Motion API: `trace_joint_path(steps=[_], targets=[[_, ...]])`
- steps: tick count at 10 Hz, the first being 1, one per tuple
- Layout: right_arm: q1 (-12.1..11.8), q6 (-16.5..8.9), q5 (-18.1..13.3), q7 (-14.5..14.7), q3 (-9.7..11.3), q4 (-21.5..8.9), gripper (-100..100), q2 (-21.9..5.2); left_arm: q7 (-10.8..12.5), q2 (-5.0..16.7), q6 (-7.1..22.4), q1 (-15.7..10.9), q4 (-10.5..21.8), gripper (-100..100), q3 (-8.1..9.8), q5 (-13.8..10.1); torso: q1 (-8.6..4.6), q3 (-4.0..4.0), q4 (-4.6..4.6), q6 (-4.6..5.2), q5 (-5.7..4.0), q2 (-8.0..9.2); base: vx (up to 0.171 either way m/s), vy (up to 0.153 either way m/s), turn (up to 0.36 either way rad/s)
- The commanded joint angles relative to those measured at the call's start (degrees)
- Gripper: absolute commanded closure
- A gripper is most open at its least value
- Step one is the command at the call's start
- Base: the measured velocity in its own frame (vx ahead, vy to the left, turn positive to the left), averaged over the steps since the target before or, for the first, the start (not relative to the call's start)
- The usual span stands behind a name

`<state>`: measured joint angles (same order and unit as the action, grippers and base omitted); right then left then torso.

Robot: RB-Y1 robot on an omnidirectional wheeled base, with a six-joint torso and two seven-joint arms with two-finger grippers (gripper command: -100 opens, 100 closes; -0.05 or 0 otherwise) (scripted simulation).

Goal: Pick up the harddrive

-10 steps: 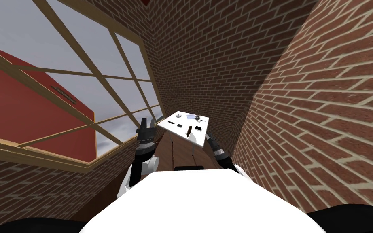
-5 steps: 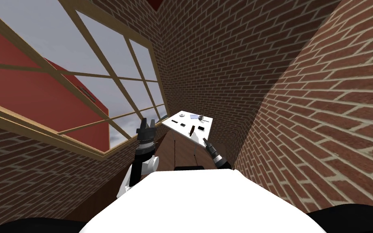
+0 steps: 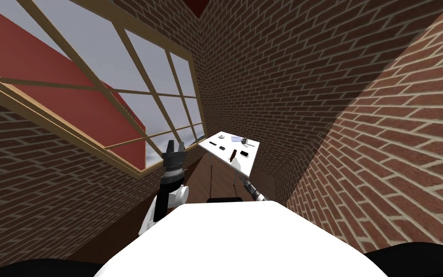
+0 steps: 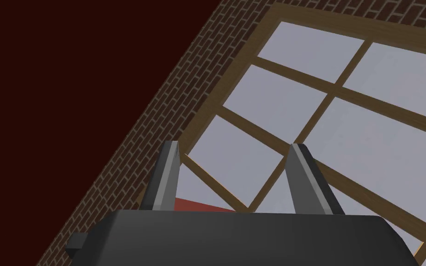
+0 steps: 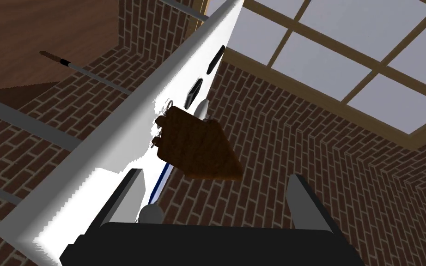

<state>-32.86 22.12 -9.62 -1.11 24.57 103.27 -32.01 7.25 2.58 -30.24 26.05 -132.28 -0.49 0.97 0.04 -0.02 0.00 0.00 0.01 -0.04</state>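
Observation:
A white table (image 3: 252, 161) stands ahead in the brick corner. On it lie three small flat black things (image 3: 212, 143), (image 3: 222, 147), (image 3: 244, 153); I cannot tell which is the harddrive. A brown upright thing (image 3: 233, 155) stands near the table's front edge. My right gripper (image 3: 242, 179) is low at that front edge, open. Its wrist view looks along the tabletop (image 5: 115, 138), with the brown thing (image 5: 193, 148) just beyond the open right gripper (image 5: 216, 194) and two black things (image 5: 192, 94), (image 5: 215, 60) farther off. My left gripper (image 3: 175, 144) is raised beside the window, open (image 4: 233, 178).
A pale sheet (image 3: 236, 138) and a grey cluttered object (image 3: 248, 142) lie at the table's far end. Brick walls close in on the right and behind the table. A large wooden-framed window (image 3: 134, 91) fills the left wall. Wooden floor (image 3: 215, 180) leads up to the table.
My whole view has swung, shifting the table a little right. My right arm has drawn in toward the middle, under the table's front edge. The left arm has held still.

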Motion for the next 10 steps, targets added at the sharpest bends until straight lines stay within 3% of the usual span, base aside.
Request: trace_joint_path(steps=[1,2,3,4,5,6,8,9,10], targets=[[-0.7,0.8,-0.3,-0.1,0.8,-2.1,-100,-2.2,0.0,0.0,0.0,0.0,0.0,0,0.00,0.0,0.00,0.00,0.00,0.00,0.00,0.00,0.009,0.025,0.153],[-0.8,1.2,-1.2,-0.2,2.9,-3.8,-100,-4.5,0.0,0.0,0.0,0.0,0.0,0,0.00,0.0,-0.02,-0.01,0.00,0.04,0.00,-0.01,0.015,0.035,0.294],[-0.8,1.2,-1.2,-0.2,2.9,-4.8,-100,-5.2,0.0,0.0,0.0,0.0,0.0,0,0.00,0.0,0.01,-0.02,-0.01,0.00,0.01,-0.03,0.014,0.022,0.125],[-0.8,1.5,-2.0,-0.3,5.0,-6.9,-100,-7.3,0.0,0.0,0.0,0.0,0.0,0,0.01,0.0,-0.02,-0.02,-0.01,0.05,0.00,-0.04,0.027,0.039,0.248],[-0.8,1.5,-2.0,-0.3,5.0,-8.5,-100,-8.1,0.0,0.0,0.0,0.0,0.0,0,0.00,0.0,0.01,-0.04,-0.01,0.01,0.01,-0.08,0.027,0.027,0.130],[-0.8,2.0,-2.6,-0.4,7.0,-10.5,-100,-10.2,0.0,0.0,0.0,0.0,0.0,0,0.01,0.0,-0.01,-0.05,-0.02,0.05,0.00,-0.08,0.034,0.037,0.274],[-0.8,2.0,-2.6,-0.4,7.0,-11.7,-100,-11.1,0.0,0.0,0.0,0.0,0.0,0,0.01,0.0,-0.01,-0.06,-0.02,0.05,0.01,-0.10,0.023,0.018,0.065],[-0.8,2.6,-3.2,-0.5,9.0,-14.2,-100,-13.5,0.0,0.0,0.0,0.0,0.0,0,0.01,0.0,-0.05,-0.03,-0.01,0.07,0.00,-0.05,0.029,0.031,0.250],[-0.8,2.6,-3.2,-0.5,9.0,-14.9,-100,-14.2,0.0,0.0,0.0,0.0,0.0,0,0.00,0.0,0.00,-0.05,-0.01,0.01,0.00,-0.08,0.036,0.022,0.164]])
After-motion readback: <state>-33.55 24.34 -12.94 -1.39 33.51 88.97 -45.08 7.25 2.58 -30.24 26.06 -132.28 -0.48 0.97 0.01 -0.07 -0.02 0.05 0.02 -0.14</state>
